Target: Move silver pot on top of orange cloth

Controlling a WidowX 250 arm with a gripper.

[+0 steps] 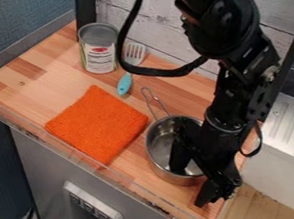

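While the silver pot [161, 144] sits lower center, right of the orange cloth [97, 124], the gripper [189, 188] straddles its wall, fingers spread. Likely grasp step; next: close, lift, shift left.

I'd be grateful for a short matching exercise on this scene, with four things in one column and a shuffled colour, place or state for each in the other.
Things:
1. Can
2. Spatula
3. Cloth
4. Pot

Descriptions:
A. Lying down, with a turquoise handle
B. Silver, its rim straddled by the open gripper
C. Standing upright, with a label around it
D. Orange and lying flat

Right pairs: 1-C, 2-A, 3-D, 4-B
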